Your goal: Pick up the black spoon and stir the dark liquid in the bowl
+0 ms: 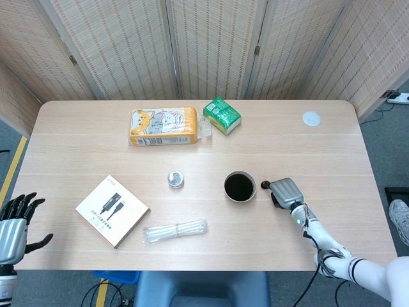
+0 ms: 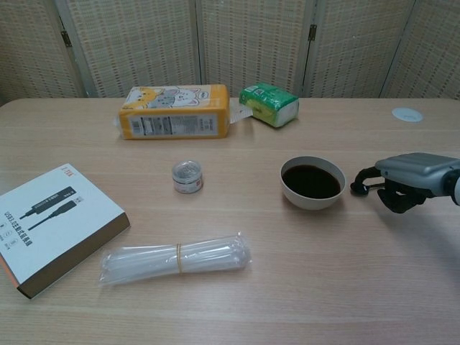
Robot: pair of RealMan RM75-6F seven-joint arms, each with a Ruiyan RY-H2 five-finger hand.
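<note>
Bowl [image 2: 313,182] mid-table; right robot hand [image 2: 411,180] just right; jar [image 2: 187,177] left of bowl.

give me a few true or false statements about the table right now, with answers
1. The bowl holds dark liquid. True.
2. The right hand is over the middle of the bowl. False: it is beside the bowl, to its right in both views.
3. The black spoon is in the liquid. False: its dark tip shows just outside the bowl's rim, at the right hand.
4. The left hand is off the table's near left corner, holding nothing, fingers apart. True.
5. The green packet lies beside the orange tissue pack. True.
6. The white box stands on edge. False: it lies flat.
</note>
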